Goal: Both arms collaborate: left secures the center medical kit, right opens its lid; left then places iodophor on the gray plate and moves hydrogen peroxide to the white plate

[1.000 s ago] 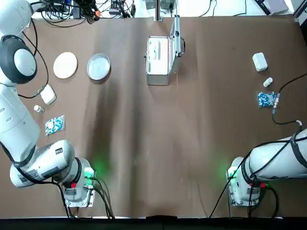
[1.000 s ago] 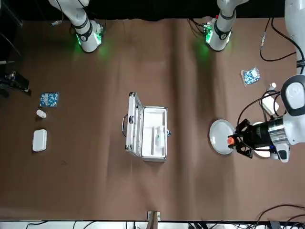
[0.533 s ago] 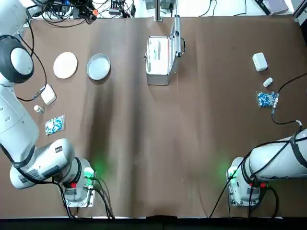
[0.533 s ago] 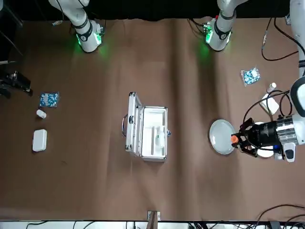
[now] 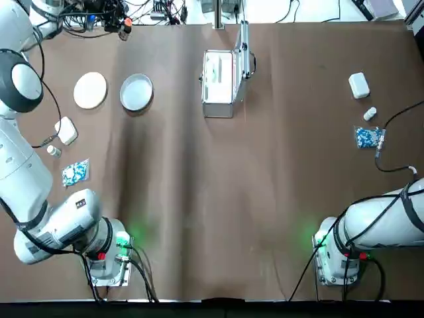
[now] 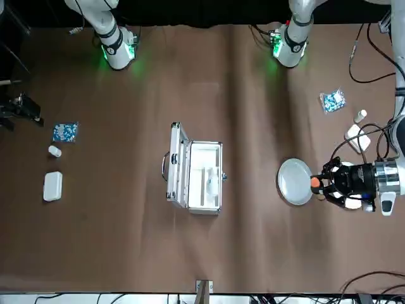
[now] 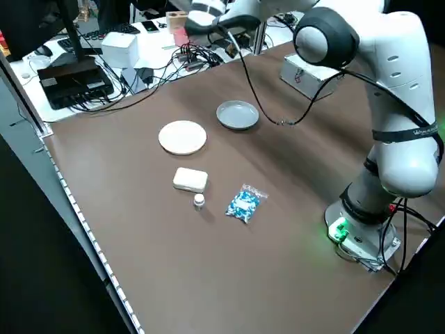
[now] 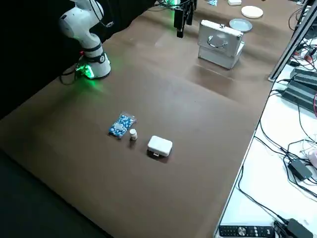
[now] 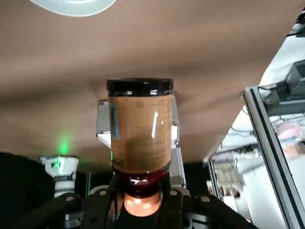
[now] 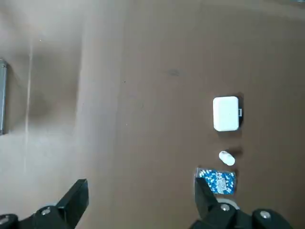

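Front view: iodophor (image 6: pixel 315 182) in the left gripper (image 6: pixel 324 183), raised at the picture's right side.
The bottle is clamped between its narrowed jaws; from overhead they appear beyond the gray plate (image 5: pixel 136 92), which lies just beside the white plate (image 5: pixel 90 90). The medical kit (image 5: pixel 218 76) sits farther right, lid (image 5: pixel 243 56) raised. The right gripper (image 10: pixel 143 183) hangs at the table's right side, jaws wide and holding nothing.

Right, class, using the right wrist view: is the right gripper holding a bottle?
No, the right gripper's fingers stand wide apart, with only brown tabletop showing between them.
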Robot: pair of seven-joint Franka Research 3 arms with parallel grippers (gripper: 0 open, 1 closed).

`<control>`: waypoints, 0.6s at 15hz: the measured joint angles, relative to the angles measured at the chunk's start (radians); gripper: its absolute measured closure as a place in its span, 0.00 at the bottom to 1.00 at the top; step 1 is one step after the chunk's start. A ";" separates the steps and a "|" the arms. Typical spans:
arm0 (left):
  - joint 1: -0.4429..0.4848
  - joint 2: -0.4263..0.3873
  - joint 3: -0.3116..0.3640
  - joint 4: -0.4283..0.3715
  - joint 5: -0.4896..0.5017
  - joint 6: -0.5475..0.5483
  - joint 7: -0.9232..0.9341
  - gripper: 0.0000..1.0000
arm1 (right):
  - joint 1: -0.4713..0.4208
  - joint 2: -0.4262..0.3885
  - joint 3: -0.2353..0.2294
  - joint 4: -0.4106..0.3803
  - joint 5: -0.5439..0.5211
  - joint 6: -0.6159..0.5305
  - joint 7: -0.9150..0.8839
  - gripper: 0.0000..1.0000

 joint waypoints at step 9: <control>0.090 0.214 0.001 -0.008 -0.129 -0.127 0.224 0.67 | 0.000 0.000 -0.001 0.000 0.001 -0.002 -0.001 0.01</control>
